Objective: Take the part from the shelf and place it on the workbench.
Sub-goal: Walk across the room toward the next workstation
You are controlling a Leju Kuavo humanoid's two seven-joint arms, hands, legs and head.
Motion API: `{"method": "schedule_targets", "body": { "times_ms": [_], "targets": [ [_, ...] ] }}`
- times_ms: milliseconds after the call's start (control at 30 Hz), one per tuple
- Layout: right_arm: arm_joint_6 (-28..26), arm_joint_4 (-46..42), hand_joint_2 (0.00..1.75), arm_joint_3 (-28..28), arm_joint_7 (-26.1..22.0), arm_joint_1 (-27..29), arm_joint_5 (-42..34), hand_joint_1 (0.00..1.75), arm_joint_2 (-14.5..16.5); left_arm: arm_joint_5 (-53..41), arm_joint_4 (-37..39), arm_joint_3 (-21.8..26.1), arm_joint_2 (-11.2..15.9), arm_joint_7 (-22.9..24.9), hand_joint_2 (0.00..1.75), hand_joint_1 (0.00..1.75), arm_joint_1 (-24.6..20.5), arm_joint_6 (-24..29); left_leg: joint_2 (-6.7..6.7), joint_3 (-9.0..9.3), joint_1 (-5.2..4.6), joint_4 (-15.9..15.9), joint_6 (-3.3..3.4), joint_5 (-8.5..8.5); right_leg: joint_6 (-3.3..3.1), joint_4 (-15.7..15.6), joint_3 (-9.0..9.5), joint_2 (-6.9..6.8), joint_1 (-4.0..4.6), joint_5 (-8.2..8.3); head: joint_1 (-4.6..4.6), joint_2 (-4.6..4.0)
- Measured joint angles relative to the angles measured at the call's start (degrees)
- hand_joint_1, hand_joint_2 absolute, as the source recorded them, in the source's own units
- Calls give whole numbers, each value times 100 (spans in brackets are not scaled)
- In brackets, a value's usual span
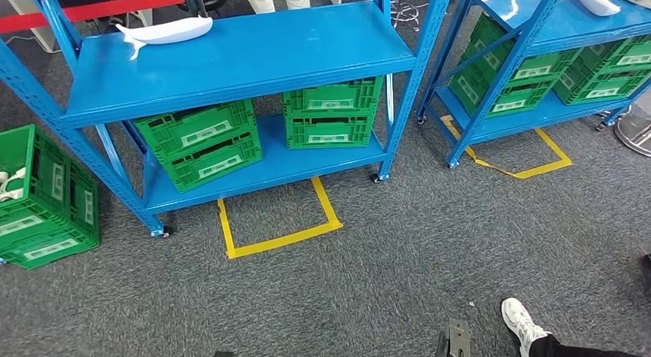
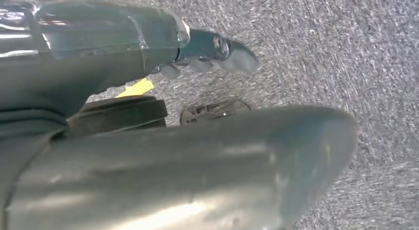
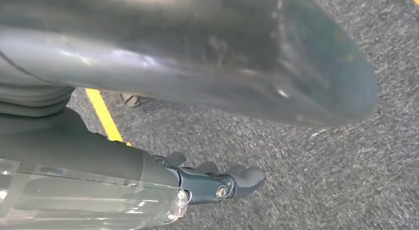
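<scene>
Part on the top shelf, both hands low and holding nothing.

The white part (image 1: 167,31) lies on the blue shelf (image 1: 253,54), at its far left end, well apart from the fingers of both hands and much higher than them. It is long and slim, with a smooth glossy skin, a rounded body and a thin forked end to the left. I judge it a light, stiff plastic moulding, probably slippery. The best hold seems to be around the thick middle, fingers over the top and thumb below, not at the thin end, which could snap or twist. The left hand (image 2: 217,54) hangs over the grey carpet (image 1: 399,272), fingers loosely bent and empty. The right hand (image 3: 217,183) hangs the same way, fingers half curled, nothing between them.
</scene>
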Motion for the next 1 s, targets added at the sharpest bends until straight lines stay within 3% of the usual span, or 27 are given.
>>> {"method": "schedule_targets", "body": {
  "times_ms": [67,100,133,167,233,267,333,400,433,500,533,567,600,667,733,767,800,867,1000],
  "targets": [
    [2,3,0,3,-2,32,-2,0,-3,4,0,0,-2,23,0,0,7,3,-5,182,20,-3,-32,-138,16,105,-307,-13,-14,-256,31,0],
    [4,4,0,4,-5,40,-3,0,-4,7,-1,0,-4,30,0,0,7,4,-11,291,32,-3,-54,-225,11,-80,-355,-19,-15,-213,49,0],
    [5,4,0,5,-10,47,-3,0,-5,9,-1,1,-8,32,0,0,6,9,-16,391,42,-7,-79,-317,-1,-371,-360,-29,-15,30,70,0],
    [7,5,0,6,-15,66,-3,0,-7,10,-1,1,-11,33,0,0,3,13,-22,496,45,-1,-107,-414,-25,-660,-361,-47,-10,437,89,0],
    [16,6,0,9,-28,94,-3,0,-10,16,0,5,-18,33,0,0,-3,25,-39,612,35,-53,-179,-558,-124,-985,-341,-79,16,1042,132,0],
    [21,7,0,11,-34,104,-3,0,-9,19,1,8,-21,32,0,0,-5,29,-47,659,29,-77,-222,-575,-186,-1016,-332,-87,29,1136,138,0],
    [30,5,0,14,-46,92,-5,0,-8,25,0,13,-26,30,0,0,-11,34,-51,628,33,23,-309,-462,-287,-1071,-248,-76,26,1072,135,0],
    [38,3,0,15,-54,79,-3,0,-9,24,-2,13,-28,29,0,0,-20,35,-47,331,34,562,-355,-328,-360,-1189,-102,-67,12,1025,104,0],
    [40,3,0,15,-56,75,-3,0,-12,24,-2,13,-28,29,0,0,-21,35,-43,98,32,906,-357,-389,-390,-1241,-20,-65,13,994,80,0],
    [43,4,0,18,-57,73,-4,0,-17,24,1,13,-25,29,0,0,-16,37,-37,-365,17,1405,-347,-773,-432,-1301,135,-52,33,911,43,0],
    [44,4,0,22,-57,73,-5,0,-18,25,2,13,-24,29,0,0,-13,38,-35,-535,6,1490,-335,-953,-441,-1312,207,-40,46,861,20,0],
    [46,4,0,30,-57,73,-5,0,-16,25,2,13,-23,29,0,0,-10,39,-33,-636,-8,1439,-317,-1001,-446,-1314,280,-27,60,811,-7,0],
    [48,4,0,39,-57,72,-5,0,-15,26,2,13,-23,28,0,0,-11,39,-32,-668,-26,1252,-287,-858,-450,-1314,355,-15,76,761,-37,0],
    [51,4,0,52,-58,71,-7,0,-10,28,3,13,-20,27,0,0,-11,42,-31,-596,-78,668,-180,-219,-448,-1317,494,1,102,673,-83,0],
    [56,4,87,54,-58,61,-12,0,-5,33,4,14,-14,21,0,0,-12,49,-43,-577,-137,333,-77,10,-414,-1312,548,19,106,614,-98,0],
    [59,4,131,55,-58,59,-14,0,-2,36,4,15,-9,17,0,0,-8,55,-50,-590,-146,301,-58,64,-396,-1297,550,24,108,576,-99,0],
    [61,4,175,56,-59,56,-17,0,-2,40,5,17,-7,13,0,0,-4,63,-57,-595,-145,279,-97,58,-410,-1288,554,27,111,544,-99,0],
    [63,4,175,63,-60,60,-18,0,2,45,7,20,-5,2,0,0,-1,79,-62,-560,-135,232,-129,290,-417,-1282,582,21,115,499,-92,0],
    [64,4,175,73,-62,44,-20,0,-8,48,7,22,-26,-21,0,0,-11,83,-69,-550,-155,233,-75,264,-376,-1319,622,19,102,503,-71,0]
  ]
}}
